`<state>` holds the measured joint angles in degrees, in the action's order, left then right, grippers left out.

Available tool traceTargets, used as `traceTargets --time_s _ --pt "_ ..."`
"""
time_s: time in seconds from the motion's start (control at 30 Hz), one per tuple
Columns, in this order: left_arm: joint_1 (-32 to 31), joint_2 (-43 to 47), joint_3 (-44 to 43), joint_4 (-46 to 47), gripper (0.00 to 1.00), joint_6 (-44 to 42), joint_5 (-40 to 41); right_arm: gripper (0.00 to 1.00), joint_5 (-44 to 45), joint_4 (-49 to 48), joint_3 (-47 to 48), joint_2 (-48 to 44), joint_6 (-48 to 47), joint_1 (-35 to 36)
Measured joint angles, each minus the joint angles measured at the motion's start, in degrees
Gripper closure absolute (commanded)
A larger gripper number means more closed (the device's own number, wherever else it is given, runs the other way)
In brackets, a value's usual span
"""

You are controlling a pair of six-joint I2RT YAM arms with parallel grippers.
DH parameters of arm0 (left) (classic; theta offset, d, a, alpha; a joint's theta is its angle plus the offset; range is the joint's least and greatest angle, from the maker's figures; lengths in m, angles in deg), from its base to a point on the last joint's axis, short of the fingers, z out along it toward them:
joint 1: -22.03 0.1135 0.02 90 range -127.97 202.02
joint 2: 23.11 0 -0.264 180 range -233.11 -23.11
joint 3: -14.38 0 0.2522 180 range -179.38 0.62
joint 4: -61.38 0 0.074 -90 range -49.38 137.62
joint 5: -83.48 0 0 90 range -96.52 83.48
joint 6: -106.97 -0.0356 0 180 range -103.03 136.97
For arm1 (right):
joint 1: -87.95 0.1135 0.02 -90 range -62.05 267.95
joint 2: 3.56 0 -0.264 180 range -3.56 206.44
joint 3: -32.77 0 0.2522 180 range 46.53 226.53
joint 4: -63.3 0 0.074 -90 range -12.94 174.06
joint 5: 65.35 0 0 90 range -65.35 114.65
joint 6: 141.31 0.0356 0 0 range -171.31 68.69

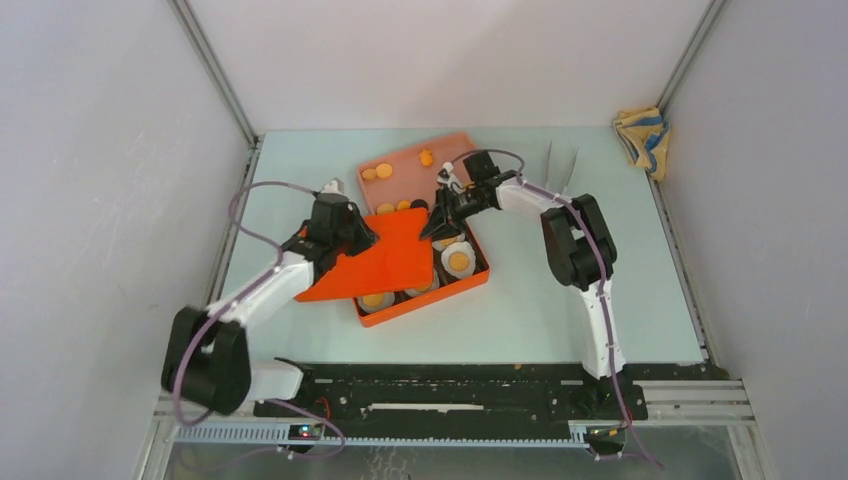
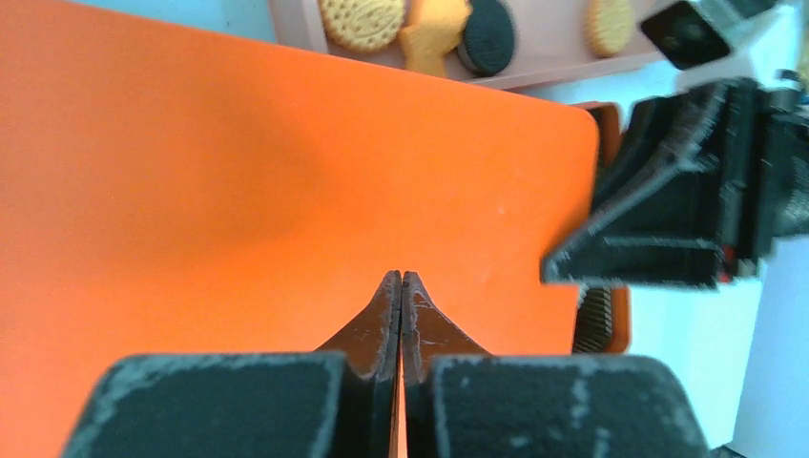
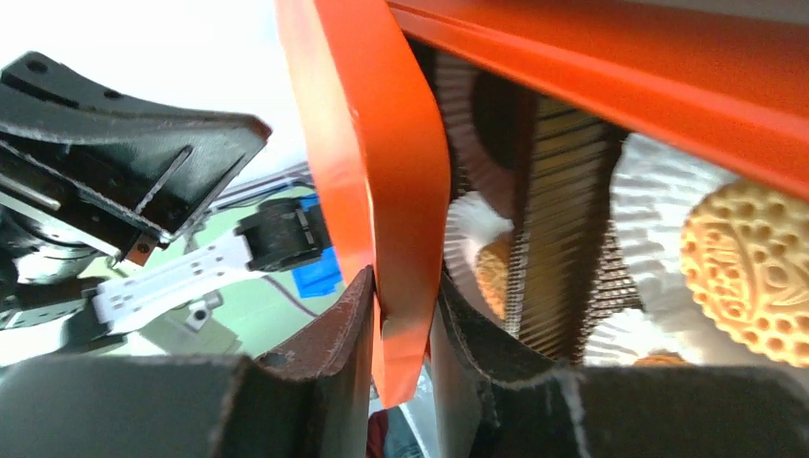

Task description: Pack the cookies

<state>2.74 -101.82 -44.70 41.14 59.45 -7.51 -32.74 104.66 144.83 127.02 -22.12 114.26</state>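
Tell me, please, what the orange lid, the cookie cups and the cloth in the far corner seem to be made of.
The orange lid looks like moulded plastic, smooth and semi-glossy: thin sheet, rounded edge, soft sheen.
The cups appear to be white pleated paper, given their fine crimped walls.
The cloth looks like matte woven fabric, lying in crumpled folds.

One orange box (image 1: pixel 470 282); one orange lid (image 1: pixel 385 262), tilted over the box's left part; past the lid, four white paper cups (image 3: pixel 658 191) show in the box, each holding one of the cookies (image 1: pixel 459 262); one pink tray (image 1: pixel 400 160) just behind the box, where the top view shows six more cookies, five orange and one black; one star-shaped cookie (image 2: pixel 434 33) among them; two thin pale strips (image 1: pixel 550 162) right of the box; one crumpled cloth (image 1: pixel 640 135) beyond them.
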Motion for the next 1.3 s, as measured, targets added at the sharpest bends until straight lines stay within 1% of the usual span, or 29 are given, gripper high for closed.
traceTargets --time_s 0.03,0.17,0.23,0.3,0.4,0.47,0.5,0.67,0.77,0.8,0.87,0.93,1.0,1.13,1.3 --pt "-0.07 2.38 0.0 -1.6 1.0 -0.22 0.48 0.96 -0.87 -1.11 -0.48 -0.57 1.05 -0.46" --pt "-0.31 17.97 -0.02 -8.7 1.0 -1.53 3.3 0.97 -7.04 -6.25 -0.57 -2.12 5.03 -3.13" --pt "-0.37 23.67 -0.11 -11.13 1.0 -2.05 4.81 0.97 -10.1 -6.6 0.2 -2.34 5.88 -5.01" --pt "-0.44 29.0 -0.11 -14.14 1.0 -2.54 6.75 0.98 -13.25 -4.11 2.62 -2.34 5.11 -7.61" --pt "-0.48 32.94 -0.11 -18.36 1.0 -2.95 8.85 0.99 -17.03 3.5 7.1 -2.34 -0.17 -11.23" --pt "-0.48 33.99 -0.11 -20.83 1.0 -3.08 9.99 1.0 -19.91 9.07 8.37 -2.45 -6.01 -13.14" --pt "-0.48 34.16 -0.11 -21.64 1.0 -3.1 10.32 1.0 -20.48 10.27 8.35 -2.45 -7.08 -14.01" --pt "-0.48 34.21 0.0 -24.22 1.0 -3.48 11.32 1.0 -26.03 20.26 2.99 -2.45 -18.4 -16.39" --pt "-0.52 33.81 0.0 -24.35 1.0 -3.52 11.32 1.0 -27.74 26.49 2.27 -2.4 -24.94 -15.15" --pt "-0.52 33.66 0.0 -24.35 1.0 -3.52 11.32 1.0 -28.06 29.9 3.02 -2.34 -28.87 -14.43" --pt "-0.57 33.48 0.04 -24.33 1.0 -3.54 11.32 1.0 -29.0 40.89 7.56 -0.83 -38.51 -13.33" --pt "-0.59 33.64 0.46 -24.13 1.0 -3.52 11.28 1.0 -29.55 47.34 9.86 -0.26 -45.7 -12.35" --pt "-0.74 34.01 1.27 -24.04 1.0 -3.5 11.17 1.0 -30.05 51.98 9.79 -0.26 -50.45 -11.87" --pt "-2.51 34.6 2.75 -24.11 1.0 -3.43 11.1 1.0 -30.84 56.83 6.32 -0.26 -57.35 -13.25" --pt "-8.55 34.05 2.86 -23.23 1.0 -2.75 11.58 1.0 -31.74 59.12 -0.76 -0.24 -62.42 -17.81"
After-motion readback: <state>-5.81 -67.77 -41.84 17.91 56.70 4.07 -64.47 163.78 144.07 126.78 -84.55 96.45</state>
